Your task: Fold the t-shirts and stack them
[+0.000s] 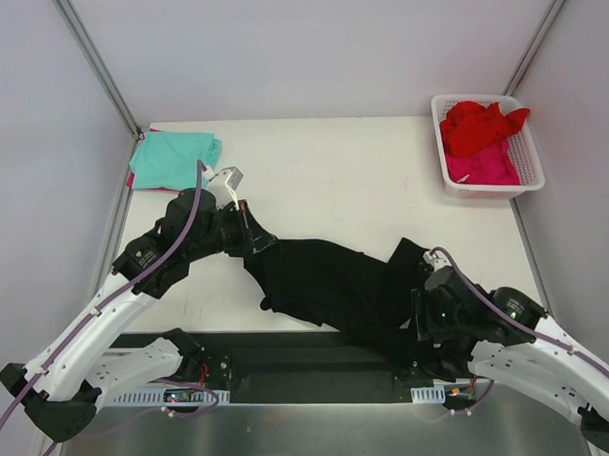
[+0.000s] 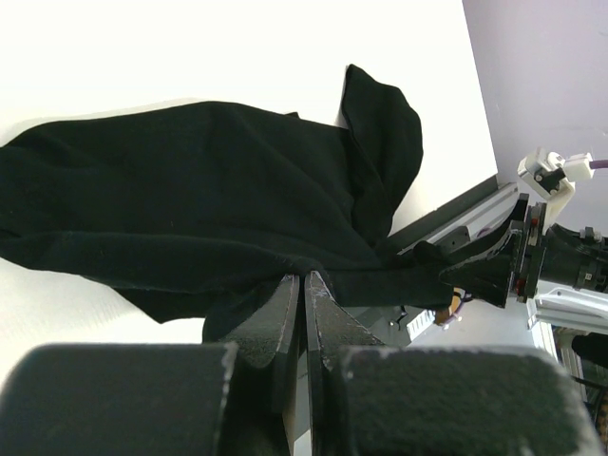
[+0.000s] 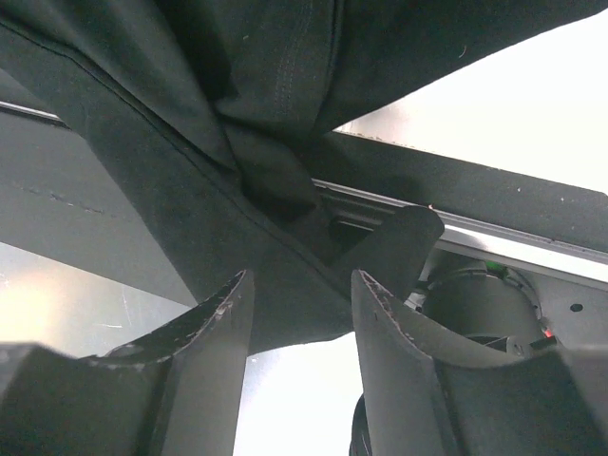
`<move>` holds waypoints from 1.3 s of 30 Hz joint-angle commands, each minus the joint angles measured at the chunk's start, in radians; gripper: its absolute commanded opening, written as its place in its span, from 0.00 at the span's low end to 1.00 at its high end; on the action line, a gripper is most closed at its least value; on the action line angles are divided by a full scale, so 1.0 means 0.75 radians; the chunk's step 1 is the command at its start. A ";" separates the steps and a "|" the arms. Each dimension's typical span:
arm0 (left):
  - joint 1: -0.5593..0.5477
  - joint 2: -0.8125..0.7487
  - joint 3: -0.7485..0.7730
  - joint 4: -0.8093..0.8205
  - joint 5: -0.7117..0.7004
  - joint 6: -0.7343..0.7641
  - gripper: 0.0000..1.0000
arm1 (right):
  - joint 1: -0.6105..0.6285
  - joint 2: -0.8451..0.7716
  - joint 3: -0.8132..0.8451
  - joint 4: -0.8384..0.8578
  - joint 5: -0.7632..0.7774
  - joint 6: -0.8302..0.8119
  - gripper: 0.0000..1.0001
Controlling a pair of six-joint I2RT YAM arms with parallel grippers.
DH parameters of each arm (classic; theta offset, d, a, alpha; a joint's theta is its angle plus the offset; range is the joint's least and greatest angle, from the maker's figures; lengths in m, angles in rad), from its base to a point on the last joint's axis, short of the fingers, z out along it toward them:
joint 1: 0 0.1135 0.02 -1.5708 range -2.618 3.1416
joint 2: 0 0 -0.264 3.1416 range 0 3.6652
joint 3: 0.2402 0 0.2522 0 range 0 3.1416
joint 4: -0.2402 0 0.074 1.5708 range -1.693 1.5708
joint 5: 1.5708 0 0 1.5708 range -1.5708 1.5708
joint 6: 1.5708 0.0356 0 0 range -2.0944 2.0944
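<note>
The black t-shirt lies crumpled at the near edge of the counter; the left fingers are pinched shut on its edge; the right fingers stand apart around a hanging fold.

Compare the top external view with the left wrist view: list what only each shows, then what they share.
Only top external: the teal shirt at the far left corner of the table, and the white basket holding the red shirt and pink shirt.
Only left wrist: a close-up of the left gripper clamped shut on a fold of the black shirt.
Both: the black shirt and the right arm at its other end.
</note>
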 commanded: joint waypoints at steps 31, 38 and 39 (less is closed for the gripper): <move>0.017 -0.015 -0.009 0.079 0.000 0.006 0.00 | 0.208 0.311 0.007 0.201 -0.192 0.009 0.01; 0.017 -0.015 -0.009 0.083 -0.004 0.002 0.00 | 0.210 0.636 0.299 0.306 -0.016 -0.150 0.01; 0.017 -0.011 -0.012 0.087 0.000 -0.004 0.00 | 0.210 0.705 0.411 0.314 0.020 -0.197 0.01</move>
